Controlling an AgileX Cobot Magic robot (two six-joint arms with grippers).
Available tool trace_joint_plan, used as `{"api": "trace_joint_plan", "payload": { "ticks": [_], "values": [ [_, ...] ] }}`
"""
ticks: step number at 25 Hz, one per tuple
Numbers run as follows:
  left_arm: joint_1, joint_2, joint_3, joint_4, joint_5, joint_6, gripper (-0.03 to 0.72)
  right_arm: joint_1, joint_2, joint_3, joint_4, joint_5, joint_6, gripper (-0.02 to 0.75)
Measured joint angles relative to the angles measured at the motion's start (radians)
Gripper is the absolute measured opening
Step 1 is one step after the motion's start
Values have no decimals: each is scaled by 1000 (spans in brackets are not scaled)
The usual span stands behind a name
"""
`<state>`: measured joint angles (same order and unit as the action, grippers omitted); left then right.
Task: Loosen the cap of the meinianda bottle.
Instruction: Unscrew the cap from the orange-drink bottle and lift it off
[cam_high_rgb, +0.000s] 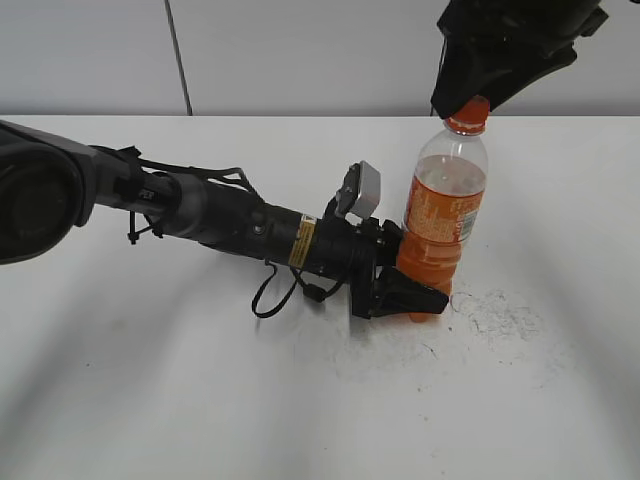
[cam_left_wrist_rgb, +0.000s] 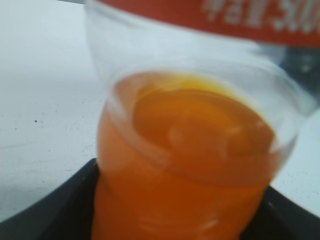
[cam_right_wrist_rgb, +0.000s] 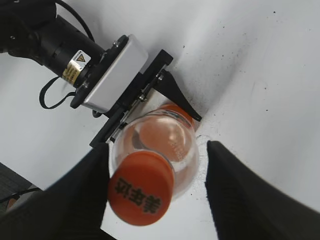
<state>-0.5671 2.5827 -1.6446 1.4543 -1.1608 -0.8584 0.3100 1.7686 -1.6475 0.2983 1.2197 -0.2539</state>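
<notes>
Left end effector (cam_high_rgb: 408, 292) clamping meinianda bottle (cam_high_rgb: 440, 215); right end effector (cam_right_wrist_rgb: 157, 192) spread around Chinese-lettered cap (cam_right_wrist_rgb: 141, 188).

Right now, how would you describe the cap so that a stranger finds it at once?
On the white table stands one tall clear bottle of orange drink, its base held by the left tool. The cap sits on its top, between the right tool's open fingers: small, round, orange, with grey characters printed on top.
</notes>
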Motion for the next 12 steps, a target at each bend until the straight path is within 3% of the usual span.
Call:
{"api": "trace_joint_plan", "payload": {
  "ticks": [8,12],
  "values": [
    [0,0,0,-3,1,-4,550,0,0,0,13,0,-44,277],
    [0,0,0,-3,1,-4,550,0,0,0,26,1,-308,276]
  ]
}}
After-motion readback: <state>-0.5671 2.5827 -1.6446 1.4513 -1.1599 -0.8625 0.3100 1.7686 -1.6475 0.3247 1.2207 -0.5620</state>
